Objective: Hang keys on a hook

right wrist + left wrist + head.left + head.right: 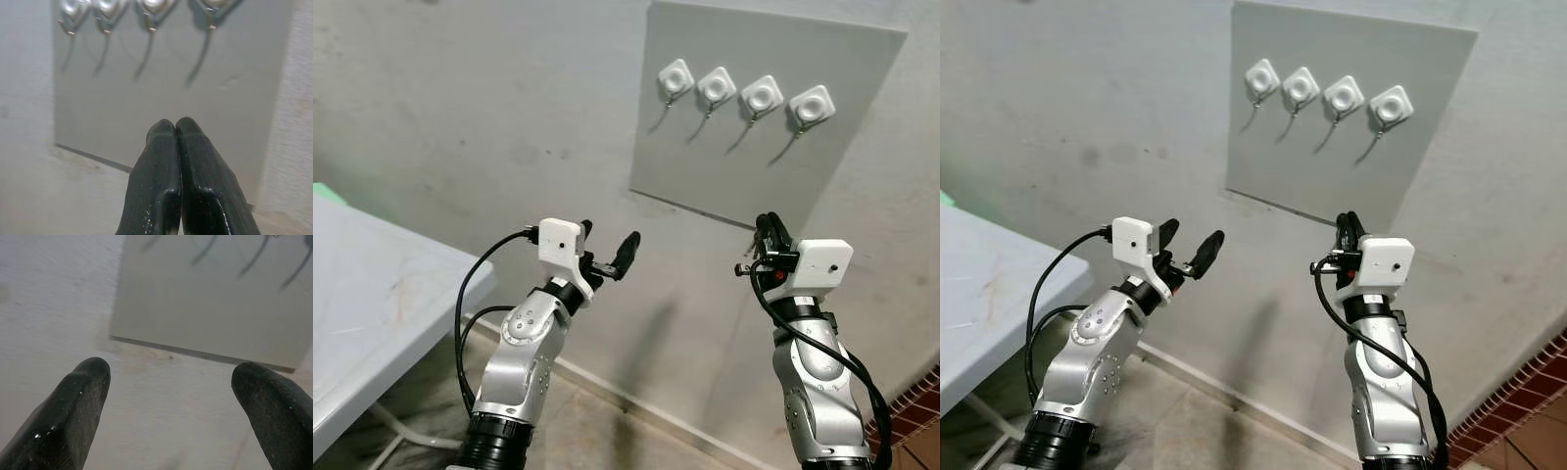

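Several white hooks sit in a row near the top of a grey board fixed to the wall; the same hooks appear in the right wrist view. My left gripper is raised below and left of the board, open, with nothing between its fingers. On the other side, my right gripper points up at the board's lower edge, under the third hook from the left. It is shut, its fingertips pressed together, and I see nothing held in them.
A pale table stands at the left, its corner close to my left arm. The wall is directly ahead. Tiled floor lies below, with red tiles at the lower right.
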Tool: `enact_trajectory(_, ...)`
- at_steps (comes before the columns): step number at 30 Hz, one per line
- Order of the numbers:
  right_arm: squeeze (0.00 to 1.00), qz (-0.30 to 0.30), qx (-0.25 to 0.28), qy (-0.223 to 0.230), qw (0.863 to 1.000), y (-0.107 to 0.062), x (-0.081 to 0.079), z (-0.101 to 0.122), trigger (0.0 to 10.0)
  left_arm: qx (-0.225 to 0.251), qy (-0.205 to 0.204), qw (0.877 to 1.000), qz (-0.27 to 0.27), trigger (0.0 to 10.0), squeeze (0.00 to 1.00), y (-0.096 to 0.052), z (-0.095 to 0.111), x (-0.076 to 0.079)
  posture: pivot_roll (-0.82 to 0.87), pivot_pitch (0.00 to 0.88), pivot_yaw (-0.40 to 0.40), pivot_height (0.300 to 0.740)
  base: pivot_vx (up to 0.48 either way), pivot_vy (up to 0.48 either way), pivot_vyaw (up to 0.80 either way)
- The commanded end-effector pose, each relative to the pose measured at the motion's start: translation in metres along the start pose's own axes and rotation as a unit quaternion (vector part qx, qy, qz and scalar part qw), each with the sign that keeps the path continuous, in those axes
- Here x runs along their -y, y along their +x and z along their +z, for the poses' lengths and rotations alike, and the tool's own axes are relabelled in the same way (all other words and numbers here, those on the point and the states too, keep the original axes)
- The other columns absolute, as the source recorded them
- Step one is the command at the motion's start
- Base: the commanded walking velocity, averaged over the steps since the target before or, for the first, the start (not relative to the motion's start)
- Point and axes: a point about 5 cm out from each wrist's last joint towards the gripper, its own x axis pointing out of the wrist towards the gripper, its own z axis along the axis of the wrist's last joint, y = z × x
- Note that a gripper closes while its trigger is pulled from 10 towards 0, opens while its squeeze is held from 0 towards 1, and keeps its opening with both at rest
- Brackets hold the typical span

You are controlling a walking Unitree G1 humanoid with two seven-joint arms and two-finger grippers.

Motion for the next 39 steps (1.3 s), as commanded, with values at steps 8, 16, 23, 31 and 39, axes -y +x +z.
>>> enact_trajectory(8,0.00,-0.001,0.000,-0.004,1.000,0.002,0.001,0.003,10.0,0.007,0.025,1.000,-0.014,10.0,0.00,0.000,0.003,0.004,-0.02,0.000,-0.035,0.740,0.000,0.000,-0.72)
enact_trajectory(16,0.00,-0.002,-0.001,-0.005,1.000,0.002,0.002,0.003,10.0,0.026,-0.013,1.000,0.002,10.0,0.00,-0.001,0.005,0.004,-0.02,0.000,-0.035,0.740,0.000,-0.258,-0.72)
enact_trajectory(23,0.00,0.007,0.005,-0.004,1.000,0.002,0.000,0.004,10.0,0.001,0.008,0.998,0.058,10.0,0.00,0.002,0.002,-0.004,-0.02,0.000,-0.038,0.740,0.000,0.000,-0.51)
enact_trajectory(31,0.00,0.022,-0.007,0.002,1.000,0.001,-0.006,0.002,10.0,-0.007,0.021,0.996,0.089,10.0,0.00,0.002,0.000,-0.007,-0.02,0.000,-0.040,0.740,0.000,0.000,0.00)
enact_trajectory(39,0.00,0.035,-0.011,0.011,0.999,0.001,-0.009,0.001,10.0,-0.018,0.018,0.996,0.083,10.0,0.00,0.004,-0.001,-0.006,-0.02,0.000,-0.040,0.740,0.000,0.000,0.00)
